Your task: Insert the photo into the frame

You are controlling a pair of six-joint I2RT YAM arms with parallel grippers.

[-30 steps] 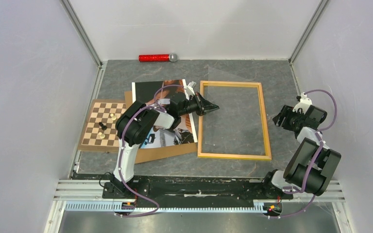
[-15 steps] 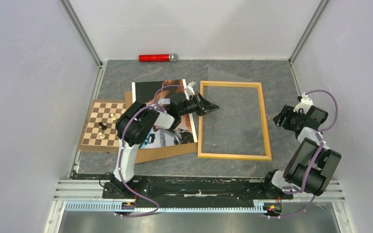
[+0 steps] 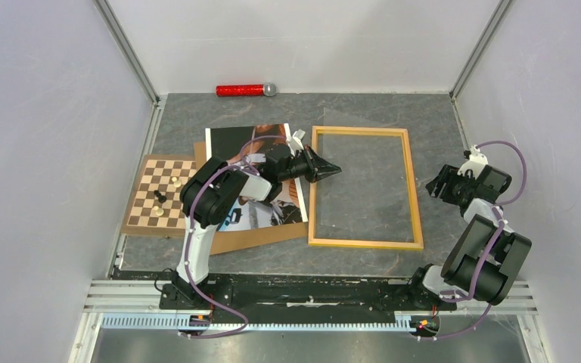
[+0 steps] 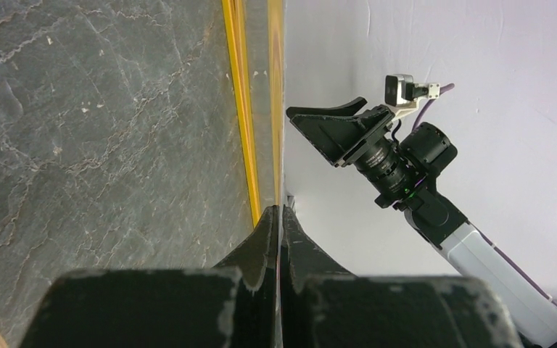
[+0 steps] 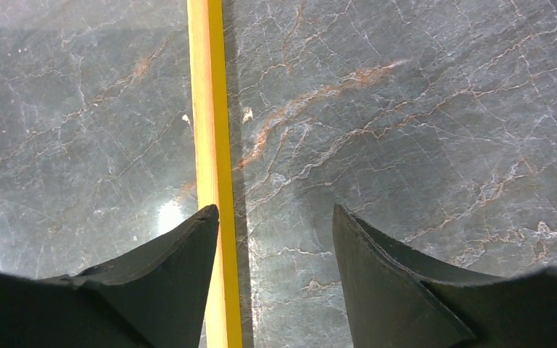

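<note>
**Fig. — Frame at centre, photo to its left**

The yellow-orange frame point(image 3: 363, 243) lies flat at centre of the top view. The photo point(image 3: 227, 144) lies face up just left of it, on a brown backing board point(image 3: 272, 236). My left gripper point(image 3: 336, 168), pinched closed and empty, reaches across the frame's left rail. My right gripper point(image 3: 433, 185), jaws apart, holds nothing beside the right rail.

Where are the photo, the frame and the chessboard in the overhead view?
the photo point(image 3: 228, 144): top external view, its exposed far-left part.
the frame point(image 3: 363, 243): top external view, its near rail.
the chessboard point(image 3: 142, 200): top external view, bare squares on its left side.
</note>
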